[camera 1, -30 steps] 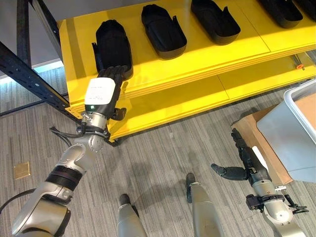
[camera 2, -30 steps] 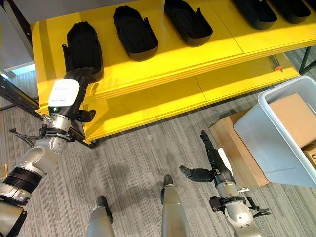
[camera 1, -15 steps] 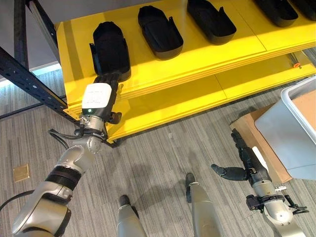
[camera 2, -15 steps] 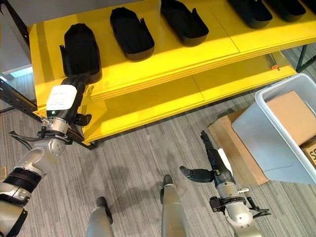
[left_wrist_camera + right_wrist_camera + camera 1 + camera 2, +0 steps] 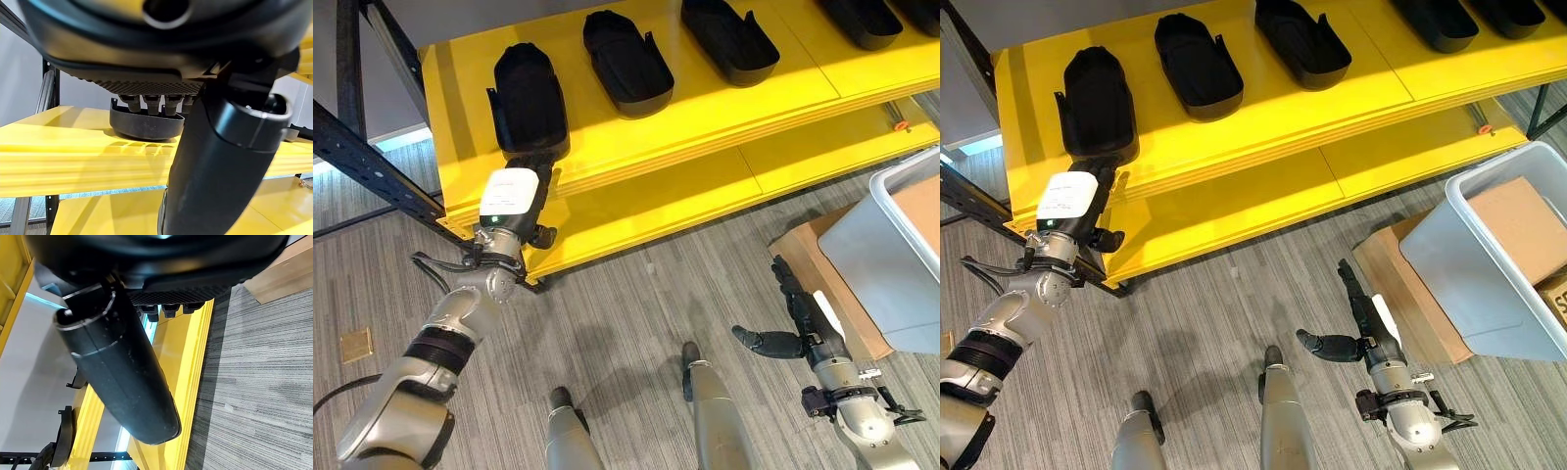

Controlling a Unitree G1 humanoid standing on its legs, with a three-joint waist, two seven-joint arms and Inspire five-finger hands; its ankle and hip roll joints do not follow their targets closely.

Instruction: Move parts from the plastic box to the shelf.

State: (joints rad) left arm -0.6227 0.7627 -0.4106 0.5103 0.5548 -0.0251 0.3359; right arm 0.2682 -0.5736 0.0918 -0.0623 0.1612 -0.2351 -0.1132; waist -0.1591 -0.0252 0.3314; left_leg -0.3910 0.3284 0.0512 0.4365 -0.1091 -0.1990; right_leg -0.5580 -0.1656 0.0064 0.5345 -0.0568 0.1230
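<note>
The black moulded plastic shell part (image 5: 529,96) lies at the far left of the yellow shelf board (image 5: 724,108), other parts to its right. The left hand (image 5: 514,196), fingers straight, seems just clear of its near end. It looks stiff and light; grip the rim. The right hand (image 5: 803,323) hangs open near the grey plastic box (image 5: 1489,264).

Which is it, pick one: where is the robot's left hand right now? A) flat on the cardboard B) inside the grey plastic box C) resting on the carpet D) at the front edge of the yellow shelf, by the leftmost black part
D: the left hand reaches up to the front edge of the yellow shelf, its fingers pointing at the leftmost black part, far from the plastic box.
</note>
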